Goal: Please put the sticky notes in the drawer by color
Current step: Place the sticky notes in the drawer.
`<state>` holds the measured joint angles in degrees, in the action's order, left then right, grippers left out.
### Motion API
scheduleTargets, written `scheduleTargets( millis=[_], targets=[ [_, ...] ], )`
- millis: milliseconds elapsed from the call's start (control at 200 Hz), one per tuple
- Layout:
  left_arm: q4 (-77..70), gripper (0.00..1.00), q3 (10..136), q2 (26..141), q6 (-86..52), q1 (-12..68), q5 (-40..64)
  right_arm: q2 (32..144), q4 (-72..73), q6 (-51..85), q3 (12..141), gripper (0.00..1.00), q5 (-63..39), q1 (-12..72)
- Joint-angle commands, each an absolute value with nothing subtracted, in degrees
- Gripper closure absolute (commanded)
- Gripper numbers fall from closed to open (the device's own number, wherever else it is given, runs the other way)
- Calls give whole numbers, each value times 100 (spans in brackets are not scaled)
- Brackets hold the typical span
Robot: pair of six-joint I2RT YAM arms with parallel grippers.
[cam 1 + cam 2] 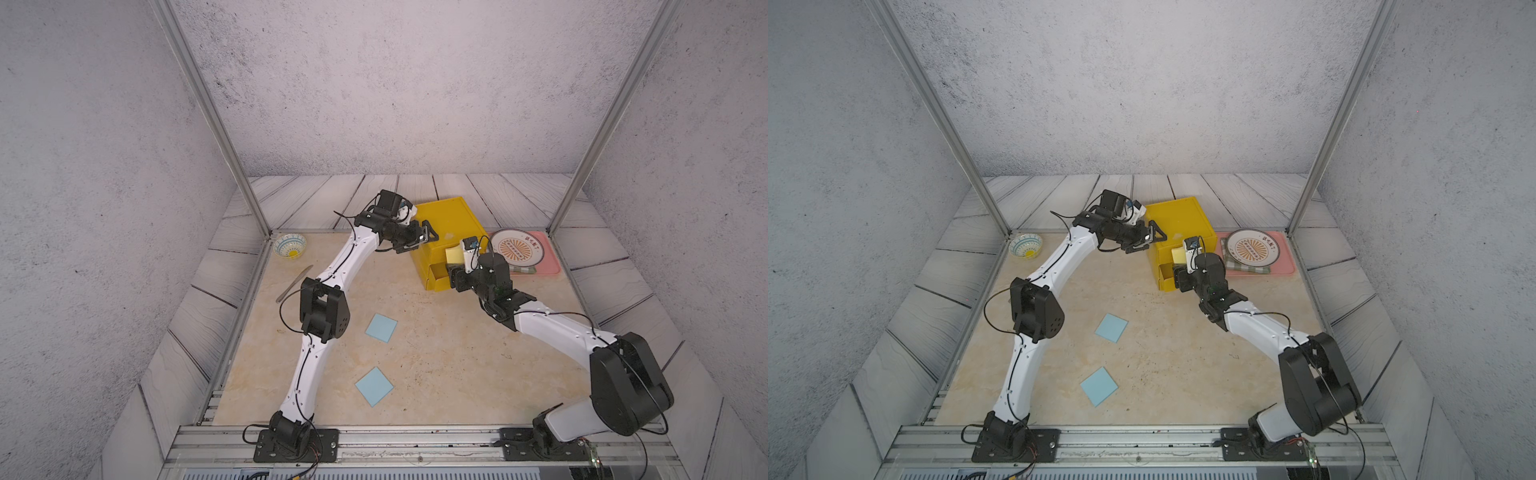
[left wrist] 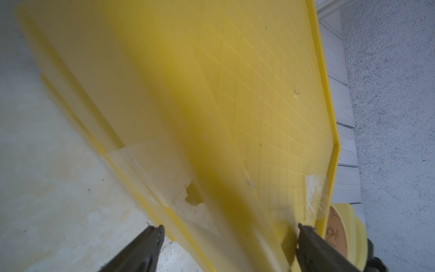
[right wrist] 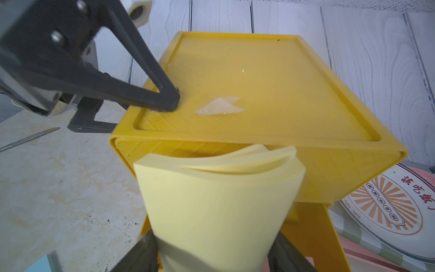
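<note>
While two blue notes, one (image 1: 374,386) close to the robot's base and another (image 1: 381,328) a little beyond it, lie flat on the table well short of the drawer box (image 1: 453,220), the step in hand is stowing the yellow note (image 3: 216,207). The right claw (image 3: 214,254) pinches that note by its lower part and holds it upright just in front of the box, above a drawer (image 1: 435,277) that stands pulled out. Which of the three drawers it is I cannot tell.

The note is really a small pad. It is pale yellow, squeezed into a bow between the fingers, and its top sheets fan apart.

At the box's top corner, the left claw (image 1: 422,242) is spread wide and grips nothing. One finger rests on the lid and the other hangs beside the wall, which looks like bracing.

Next, the right claw likely needs to lower the pad into the open drawer and let go. The pad should sit low enough that the curled sheets clear the box's front edge.

No pink or green note shows on the table, so the blue pair looks like what remains. Beside the box on its far side from the left claw, a plate (image 1: 515,247) sits on a pink tray (image 1: 548,266).
</note>
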<state>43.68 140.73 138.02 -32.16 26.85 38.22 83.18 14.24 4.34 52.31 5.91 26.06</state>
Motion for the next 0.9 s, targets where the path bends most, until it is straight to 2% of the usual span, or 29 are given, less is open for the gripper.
scheduleTargets(
  millis=[0,155,520,786,891],
  targets=[
    [4544,6,13959,13645,-3178,2703,3753,7928,1503,393,5468,27,597,2588],
    [4517,6,13958,13645,-3215,2706,3771,8169,1326,382,5719,27,538,2582],
    [4548,6,13966,13666,-3190,2698,3771,8940,1932,354,5600,26,522,2580],
    [4568,6,13969,13623,-3159,2688,3771,9143,2022,385,5520,12,598,2583],
    [4596,6,13966,13614,-3154,2686,3761,9006,1990,412,5454,10,606,2584]
  ],
)
